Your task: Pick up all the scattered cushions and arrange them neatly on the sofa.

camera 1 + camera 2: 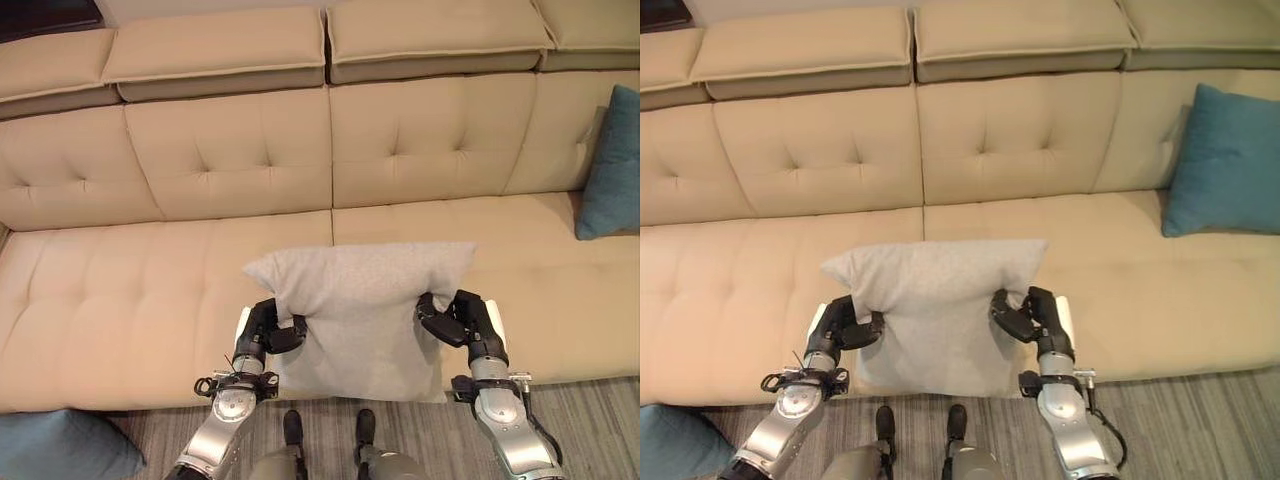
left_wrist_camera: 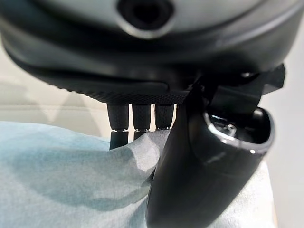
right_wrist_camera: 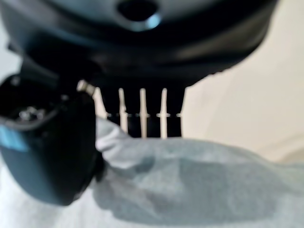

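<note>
A light grey cushion (image 1: 360, 310) hangs upright in front of the beige sofa (image 1: 150, 300), held between both hands over the seat's front edge. My left hand (image 1: 265, 332) pinches the cushion's left side, thumb in front and fingers behind, as its wrist view shows on the grey cloth (image 2: 71, 185). On the cushion's right side my right hand (image 1: 462, 322) grips the same way, its thumb pressed on the cloth (image 3: 199, 185). A teal cushion (image 1: 1225, 165) leans against the sofa's backrest at the right end. Another teal cushion (image 1: 60, 445) lies on the floor at the lower left.
The sofa's seat stretches wide to the left and right of the held cushion. A grey striped carpet (image 1: 590, 420) covers the floor in front. A dark object (image 1: 45, 15) sits behind the sofa at the top left.
</note>
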`<state>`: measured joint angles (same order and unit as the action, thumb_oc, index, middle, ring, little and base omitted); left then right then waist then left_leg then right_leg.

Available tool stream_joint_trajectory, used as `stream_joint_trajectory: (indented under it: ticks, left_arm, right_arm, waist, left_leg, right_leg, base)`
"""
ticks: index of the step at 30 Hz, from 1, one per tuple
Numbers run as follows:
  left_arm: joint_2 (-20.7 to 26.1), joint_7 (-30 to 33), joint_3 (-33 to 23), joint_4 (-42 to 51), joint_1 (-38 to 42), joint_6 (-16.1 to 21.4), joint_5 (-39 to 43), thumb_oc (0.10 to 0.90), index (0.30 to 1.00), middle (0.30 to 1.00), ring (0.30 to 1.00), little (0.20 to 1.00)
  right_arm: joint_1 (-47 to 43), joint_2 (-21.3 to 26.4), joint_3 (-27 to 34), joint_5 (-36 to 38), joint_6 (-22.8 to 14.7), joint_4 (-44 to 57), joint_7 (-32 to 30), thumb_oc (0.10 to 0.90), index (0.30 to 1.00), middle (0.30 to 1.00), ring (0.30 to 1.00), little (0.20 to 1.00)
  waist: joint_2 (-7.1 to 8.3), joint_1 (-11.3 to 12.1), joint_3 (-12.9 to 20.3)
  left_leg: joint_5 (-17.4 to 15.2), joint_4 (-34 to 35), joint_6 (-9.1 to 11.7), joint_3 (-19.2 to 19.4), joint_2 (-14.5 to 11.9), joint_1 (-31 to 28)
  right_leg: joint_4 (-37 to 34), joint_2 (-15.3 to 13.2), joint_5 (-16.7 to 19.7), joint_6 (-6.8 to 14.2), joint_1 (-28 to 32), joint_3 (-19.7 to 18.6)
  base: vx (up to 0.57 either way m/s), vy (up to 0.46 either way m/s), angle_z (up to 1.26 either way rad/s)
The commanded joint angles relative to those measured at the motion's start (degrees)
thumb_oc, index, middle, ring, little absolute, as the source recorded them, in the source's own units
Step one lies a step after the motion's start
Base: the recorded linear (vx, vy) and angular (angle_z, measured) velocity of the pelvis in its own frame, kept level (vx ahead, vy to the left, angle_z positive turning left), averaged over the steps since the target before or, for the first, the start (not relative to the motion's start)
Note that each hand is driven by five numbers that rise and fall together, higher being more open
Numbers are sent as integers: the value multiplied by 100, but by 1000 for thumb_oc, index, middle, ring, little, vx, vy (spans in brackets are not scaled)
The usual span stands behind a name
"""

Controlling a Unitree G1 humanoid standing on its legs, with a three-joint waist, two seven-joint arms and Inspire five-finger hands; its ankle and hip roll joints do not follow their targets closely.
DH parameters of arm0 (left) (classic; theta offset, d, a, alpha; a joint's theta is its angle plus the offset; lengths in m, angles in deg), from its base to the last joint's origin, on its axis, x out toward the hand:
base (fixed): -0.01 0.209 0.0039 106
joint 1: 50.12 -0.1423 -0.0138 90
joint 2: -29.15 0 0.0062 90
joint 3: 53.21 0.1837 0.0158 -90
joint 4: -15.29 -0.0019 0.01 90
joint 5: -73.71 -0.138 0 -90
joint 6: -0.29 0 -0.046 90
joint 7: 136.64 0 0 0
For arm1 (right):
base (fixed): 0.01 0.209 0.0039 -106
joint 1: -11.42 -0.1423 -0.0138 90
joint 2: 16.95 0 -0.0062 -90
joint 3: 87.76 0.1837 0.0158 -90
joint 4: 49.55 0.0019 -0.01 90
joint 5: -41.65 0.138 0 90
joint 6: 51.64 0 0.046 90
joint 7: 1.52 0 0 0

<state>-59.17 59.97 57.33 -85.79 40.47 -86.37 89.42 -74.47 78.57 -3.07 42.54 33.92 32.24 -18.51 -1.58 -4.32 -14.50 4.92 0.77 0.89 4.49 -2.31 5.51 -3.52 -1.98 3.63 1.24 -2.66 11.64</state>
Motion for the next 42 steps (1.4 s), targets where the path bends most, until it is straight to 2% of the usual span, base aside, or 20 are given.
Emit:
stream_joint_trajectory:
  ticks: [1,7,8,12,16,19,21,25,26,28,29,31,33,37,38,42]
  left_arm:
    - [50,-194,-15,897,368,726,-133,400,300,300,300,300]
    - [117,-121,-128,938,349,724,-136,400,300,300,300,300]
    - [119,-128,-146,939,335,722,-130,400,300,300,300,300]
    - [194,-120,-222,938,289,708,-142,400,300,300,300,300]
    - [207,-97,-270,869,346,738,-201,400,300,300,300,300]
    - [140,-75,-272,822,420,797,-188,400,300,300,300,300]
    - [123,-96,-289,830,420,838,-185,400,300,300,300,300]
    - [77,-118,-275,858,419,848,-125,400,300,300,300,300]
    - [59,-146,-235,873,419,839,-131,400,300,300,300,300]
    - [34,-157,-206,888,412,833,-122,400,300,300,300,300]
    - [-4,-160,-181,904,451,833,-74,400,300,300,300,300]
    - [-34,-130,-203,923,473,831,-46,400,300,300,300,300]
    - [-32,-144,-234,983,469,832,-2,400,300,300,300,300]
    - [-41,-129,-255,1040,514,818,57,400,300,300,300,300]
    - [-47,-74,-278,1097,588,818,28,400,300,300,300,300]
    - [-36,-56,-244,1123,657,821,-5,400,300,300,300,300]
  right_arm:
    - [-519,-111,-43,122,-678,728,-63,400,300,300,300,300]
    - [-580,-184,-114,59,-642,681,-39,400,300,300,300,300]
    - [-588,-191,-110,35,-636,682,-39,400,300,300,300,300]
    - [-648,-246,-154,-30,-632,688,0,400,300,300,300,300]
    - [-641,-258,-182,-70,-659,699,38,400,300,300,300,300]
    - [-746,-178,-226,-103,-654,636,60,400,300,300,300,300]
    - [-725,-172,-197,-80,-680,620,60,400,300,300,300,300]
    - [-755,-119,-181,-92,-685,629,48,400,300,300,300,300]
    - [-717,-90,-110,-75,-712,659,17,400,300,300,300,300]
    - [-673,-63,-64,-38,-732,675,-1,400,300,300,300,300]
    - [-655,16,17,19,-737,707,-47,400,300,300,300,300]
    - [-686,57,31,65,-742,709,-82,400,300,300,300,300]
    - [-672,79,47,95,-717,694,-70,400,300,300,300,300]
    - [-684,100,90,92,-691,696,-100,400,300,300,300,300]
    - [-722,115,94,67,-699,691,-154,400,300,300,300,300]
    - [-761,123,98,49,-685,691,-164,400,300,300,300,300]
  waist:
    - [309,62,673]
    - [326,162,719]
    - [318,185,715]
    - [264,192,529]
    - [243,157,443]
    - [303,96,434]
    - [328,74,457]
    - [336,73,483]
    - [344,52,505]
    - [339,13,503]
    - [382,1,431]
    - [415,39,371]
    - [442,45,375]
    - [449,56,459]
    - [375,82,502]
    - [345,54,599]
  left_leg:
    - [-905,-431,80,158,100,-65]
    - [-997,-299,-81,254,211,-146]
    - [-1018,-284,-115,253,227,-147]
    - [-1018,-198,-296,244,230,-247]
    - [-1060,-135,-323,207,245,-356]
    - [-1070,11,-250,154,322,-534]
    - [-1116,-8,-218,35,351,-579]
    - [-1214,-138,-125,-24,312,-587]
    - [-1312,-387,-2,-32,227,-532]
    - [-1352,-626,85,-25,158,-449]
    - [-1310,-1381,219,24,46,-70]
    - [-1158,-1863,255,-11,36,186]
    - [-1187,-1965,227,21,-13,317]
    - [-1109,-1397,205,110,-115,364]
    - [-916,-832,238,73,-155,320]
    - [-852,-642,244,-29,-89,159]
  right_leg:
    - [583,-295,-945,369,304,-399]
    - [597,-431,-893,537,261,-515]
    - [719,-456,-889,567,198,-519]
    - [1930,-529,-749,764,-387,-668]
    - [2222,-492,-807,745,-718,-744]
    - [1363,-338,-667,654,-892,-671]
    - [1018,-302,-624,655,-750,-725]
    - [998,-245,-581,564,-670,-782]
    - [865,-264,-623,477,-520,-646]
    - [792,-267,-657,417,-403,-539]
    - [685,-300,-699,306,-223,-389]
    - [590,-273,-730,219,-82,-319]
    - [532,-268,-784,189,1,-265]
    - [442,-294,-857,241,130,-183]
    - [466,-229,-915,276,166,-158]
    - [518,-243,-977,288,267,-236]
  base:
    - [193,168,-25]
    - [71,127,-13]
    - [10,161,-14]
    - [-17,123,-23]
    - [31,33,-12]
    - [135,-70,-7]
    - [166,-137,0]
    - [120,-138,21]
    - [121,-192,21]
    - [95,-201,55]
    - [82,-235,72]
    - [35,-150,61]
    - [61,-75,29]
    - [117,6,21]
    - [139,60,17]
    - [157,90,-4]
